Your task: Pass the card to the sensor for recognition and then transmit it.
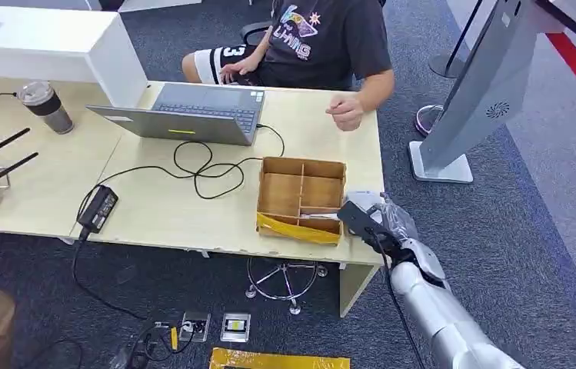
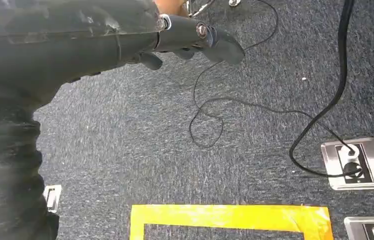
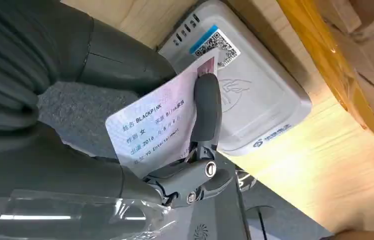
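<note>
A pale card [image 3: 161, 126] with printed text is pinched between the thumb and a finger of my right hand [image 3: 194, 150]. Its far end lies over the white sensor [image 3: 259, 102], which sits flat on the wooden table. From the head view, my right hand [image 1: 387, 231] is at the table's front right corner, just over the sensor [image 1: 364, 199] and beside a wooden divided box [image 1: 301, 197]. My left hand [image 2: 185, 39] hangs over the carpet holding nothing, its fingers loosely extended.
A person sits across the table [image 1: 161, 207] with a hand [image 1: 346, 114] resting on it. A laptop [image 1: 192, 114], a looped black cable [image 1: 200, 165] and a power adapter [image 1: 98, 209] lie left of the box. A grey kiosk stand [image 1: 484, 92] rises at the right.
</note>
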Motion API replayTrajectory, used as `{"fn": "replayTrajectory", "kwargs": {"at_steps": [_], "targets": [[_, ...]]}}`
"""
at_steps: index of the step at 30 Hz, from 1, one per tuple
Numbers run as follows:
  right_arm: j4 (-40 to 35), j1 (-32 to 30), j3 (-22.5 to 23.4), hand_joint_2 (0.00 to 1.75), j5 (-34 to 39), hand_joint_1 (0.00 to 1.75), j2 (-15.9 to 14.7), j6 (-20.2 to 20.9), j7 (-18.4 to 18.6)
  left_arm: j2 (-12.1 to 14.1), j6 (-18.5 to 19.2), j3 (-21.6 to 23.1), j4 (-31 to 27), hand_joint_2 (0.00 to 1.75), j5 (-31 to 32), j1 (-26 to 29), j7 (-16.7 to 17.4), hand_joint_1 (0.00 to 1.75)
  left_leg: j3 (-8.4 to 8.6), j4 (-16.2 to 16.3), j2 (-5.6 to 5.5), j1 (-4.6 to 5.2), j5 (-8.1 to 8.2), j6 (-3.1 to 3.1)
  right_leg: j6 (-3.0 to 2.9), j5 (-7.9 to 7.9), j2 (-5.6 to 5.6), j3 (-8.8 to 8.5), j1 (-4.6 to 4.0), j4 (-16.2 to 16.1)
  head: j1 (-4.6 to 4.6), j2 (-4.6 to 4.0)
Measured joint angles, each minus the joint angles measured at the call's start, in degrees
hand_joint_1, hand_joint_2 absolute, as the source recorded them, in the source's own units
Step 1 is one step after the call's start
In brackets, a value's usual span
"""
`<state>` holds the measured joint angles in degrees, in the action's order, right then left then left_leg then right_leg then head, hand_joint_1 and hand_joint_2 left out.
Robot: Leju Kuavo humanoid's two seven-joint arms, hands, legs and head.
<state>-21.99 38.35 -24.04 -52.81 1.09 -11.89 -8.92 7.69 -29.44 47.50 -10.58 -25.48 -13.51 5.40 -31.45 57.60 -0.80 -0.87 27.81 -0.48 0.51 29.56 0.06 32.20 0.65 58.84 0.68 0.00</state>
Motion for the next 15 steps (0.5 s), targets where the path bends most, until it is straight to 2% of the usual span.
{"fn": "replayTrajectory", "kwargs": {"at_steps": [2,5,6,9,15], "targets": [[0.00,0.22,-0.02,1.75,1.92,1.75,-0.18,-0.46,-0.96,0.00,-0.02,0.00,0.00,1.75,0.04,0.01,0.00,0.00,-0.02,0.00,-0.01,0.00,0.00,0.00,0.00,0.00,-0.01,0.00,0.00,0.00,0.00,-0.02],[-0.59,0.88,0.71,1.75,7.89,1.75,-0.59,-3.02,-5.72,0.02,-0.20,0.00,0.02,1.75,0.11,0.09,0.00,0.00,-0.07,0.00,-0.01,0.02,0.00,0.00,0.03,-0.04,-0.01,0.04,0.03,0.01,0.02,-0.02],[-1.00,1.90,1.18,1.75,9.42,1.75,-0.72,-2.45,-6.45,0.04,-0.33,0.00,0.02,1.75,0.13,0.14,0.00,0.00,-0.08,0.00,0.03,0.04,0.00,0.00,0.00,-0.08,0.02,0.09,0.05,0.03,0.00,-0.02],[-2.50,5.93,2.17,1.75,11.53,1.75,-1.29,0.13,-5.99,0.02,-0.44,0.00,0.02,1.75,0.15,0.10,0.00,0.00,-0.07,0.01,0.11,0.04,-0.01,0.00,0.00,-0.11,0.06,0.13,0.05,0.02,0.02,0.00],[-7.44,10.18,4.42,1.75,16.47,1.75,-1.77,-0.02,-8.85,0.00,-0.59,0.00,0.02,1.75,0.07,0.25,0.04,0.00,-0.09,0.01,0.05,0.03,-0.03,0.02,0.00,-0.11,0.03,0.12,0.04,0.03,0.00,-0.02]]}}
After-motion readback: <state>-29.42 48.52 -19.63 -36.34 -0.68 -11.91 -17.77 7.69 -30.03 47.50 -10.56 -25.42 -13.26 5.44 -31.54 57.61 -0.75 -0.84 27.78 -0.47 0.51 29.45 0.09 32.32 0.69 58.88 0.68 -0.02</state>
